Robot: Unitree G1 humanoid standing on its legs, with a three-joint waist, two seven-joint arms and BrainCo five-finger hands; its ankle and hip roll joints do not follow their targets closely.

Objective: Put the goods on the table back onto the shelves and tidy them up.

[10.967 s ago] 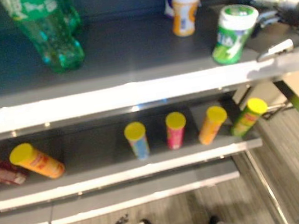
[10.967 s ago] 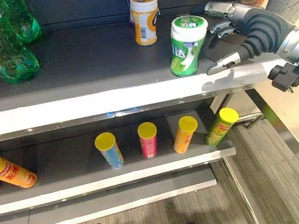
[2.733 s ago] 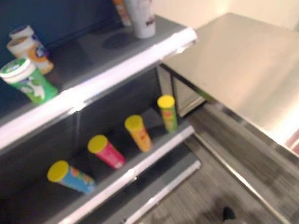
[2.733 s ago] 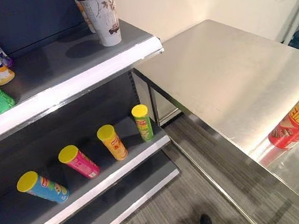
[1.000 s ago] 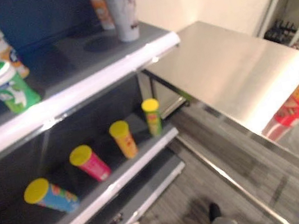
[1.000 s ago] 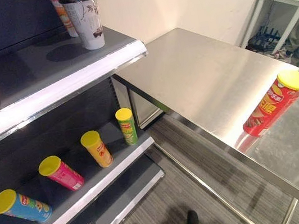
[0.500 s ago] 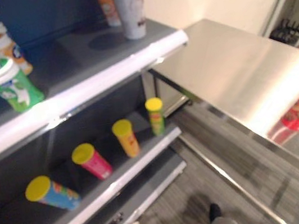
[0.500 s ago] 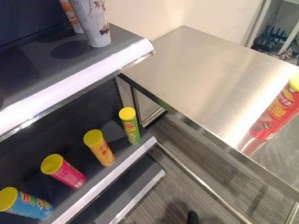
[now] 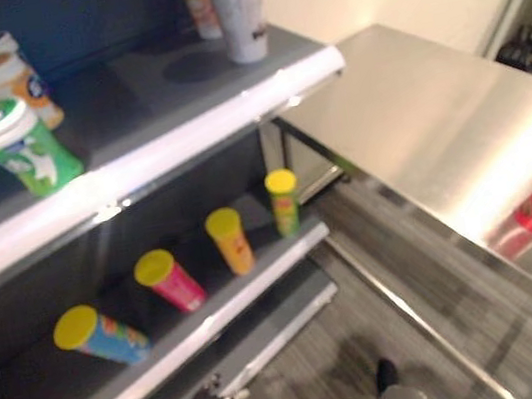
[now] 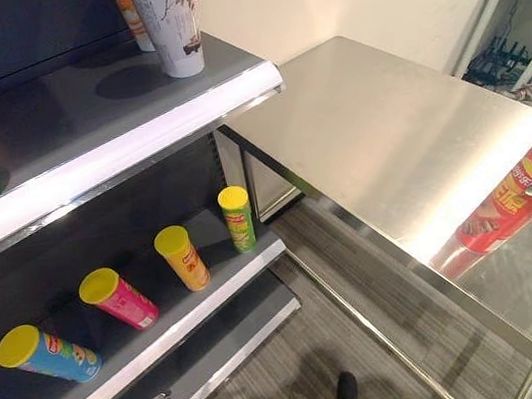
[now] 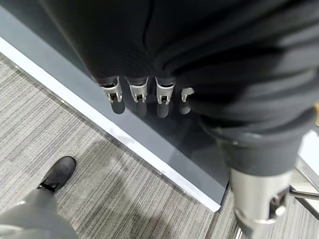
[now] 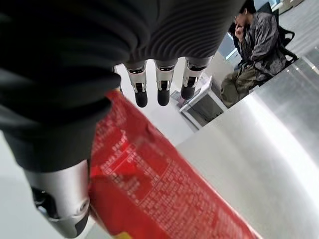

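At the right edge of the frame a glossy red cylindrical can (image 10: 524, 197) with a yellow lid is standing on the brushed steel table (image 10: 388, 140), and the right hand (image 12: 159, 84) is reaching over it with straight, relaxed fingers. The left hand (image 11: 137, 92) is hanging low with fingers spread, holding nothing. Since a moment ago a silver fingertip is showing beside the can's lid.

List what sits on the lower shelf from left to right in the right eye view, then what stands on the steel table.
Blue tube → pink tube → orange tube → green tube, all with yellow lids, on the lower shelf; then, far right on the steel table, the red tube.
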